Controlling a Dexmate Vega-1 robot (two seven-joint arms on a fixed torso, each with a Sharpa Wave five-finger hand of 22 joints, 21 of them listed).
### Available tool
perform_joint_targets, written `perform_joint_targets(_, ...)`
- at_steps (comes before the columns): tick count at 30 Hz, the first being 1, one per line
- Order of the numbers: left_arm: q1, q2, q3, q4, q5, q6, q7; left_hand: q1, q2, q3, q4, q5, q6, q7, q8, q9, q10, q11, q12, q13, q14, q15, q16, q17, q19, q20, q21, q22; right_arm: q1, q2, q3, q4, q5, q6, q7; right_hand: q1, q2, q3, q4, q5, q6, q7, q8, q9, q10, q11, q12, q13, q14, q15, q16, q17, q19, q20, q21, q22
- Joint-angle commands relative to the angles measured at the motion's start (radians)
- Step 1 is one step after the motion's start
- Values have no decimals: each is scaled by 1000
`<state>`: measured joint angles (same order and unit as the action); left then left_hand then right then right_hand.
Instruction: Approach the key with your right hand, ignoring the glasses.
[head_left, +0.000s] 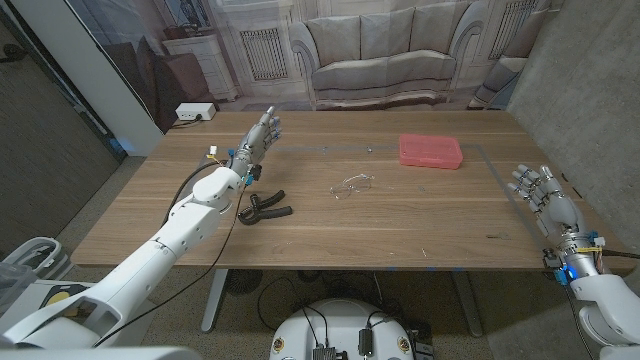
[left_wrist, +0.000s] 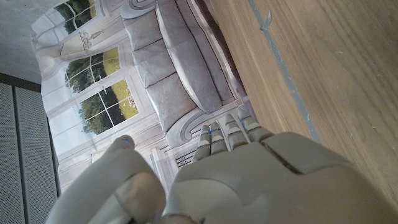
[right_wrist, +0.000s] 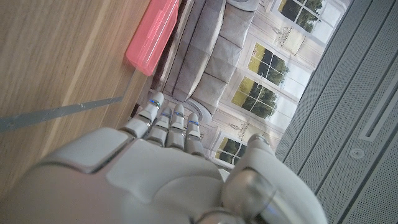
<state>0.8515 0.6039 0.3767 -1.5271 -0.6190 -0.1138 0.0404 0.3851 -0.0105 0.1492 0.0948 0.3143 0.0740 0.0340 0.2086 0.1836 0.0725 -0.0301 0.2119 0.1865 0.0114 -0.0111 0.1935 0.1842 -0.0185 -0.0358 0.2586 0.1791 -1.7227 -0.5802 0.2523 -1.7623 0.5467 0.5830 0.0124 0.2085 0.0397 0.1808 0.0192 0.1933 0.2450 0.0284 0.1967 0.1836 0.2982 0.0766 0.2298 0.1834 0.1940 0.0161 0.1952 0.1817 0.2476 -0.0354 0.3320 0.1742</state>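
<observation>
Clear glasses (head_left: 353, 185) lie near the middle of the wooden table (head_left: 420, 215). A tiny glinting item (head_left: 369, 150) lies further back, too small to tell whether it is the key. My right hand (head_left: 540, 195) hovers over the table's right edge with its fingers apart and nothing in it, well right of the glasses. In the right wrist view its fingers (right_wrist: 168, 121) reach out straight. My left hand (head_left: 258, 138) is raised over the table's back left part, fingers apart and empty; its fingers (left_wrist: 227, 134) show extended in the left wrist view.
A pink flat box (head_left: 430, 151) lies at the back right and also shows as the pink box (right_wrist: 152, 37) ahead of my right hand. A black clamp-like tool (head_left: 262, 208) lies beside my left forearm. Grey tape lines (head_left: 492, 170) mark the tabletop.
</observation>
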Motion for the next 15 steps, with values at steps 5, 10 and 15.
perform_joint_targets(5,2,7,-7,-19,-10,1,-5,0,5,-4,0,0,9,-1,-2,5,10,1,-4,2,8,-1,0,1,5,-27,-5,3,-4,27,-5,13,-120,30,-67,-3,-6,-2,-6,9,12,-15,8,5,11,-11,7,4,14,-5,-1,2,9,-2,-8,6)
perform_joint_targets(10,10,11,-10,-32,-11,1,1,0,5,-5,0,-1,8,-2,-3,5,10,2,-4,2,7,-2,-1,1,6,-27,-6,3,-15,37,5,5,-166,40,-96,-4,-9,-4,-7,10,15,-18,7,5,18,-23,9,4,20,-10,0,2,12,-3,-10,6)
perform_joint_targets(15,14,15,-12,-42,-9,1,5,1,6,-6,0,-1,8,-2,-3,5,9,6,-5,2,7,-1,-1,1,6,-27,-7,4,-27,50,20,-13,-254,41,-140,-5,-10,-6,-8,10,19,-21,8,5,22,-25,9,4,22,-12,0,2,13,-3,-12,6)
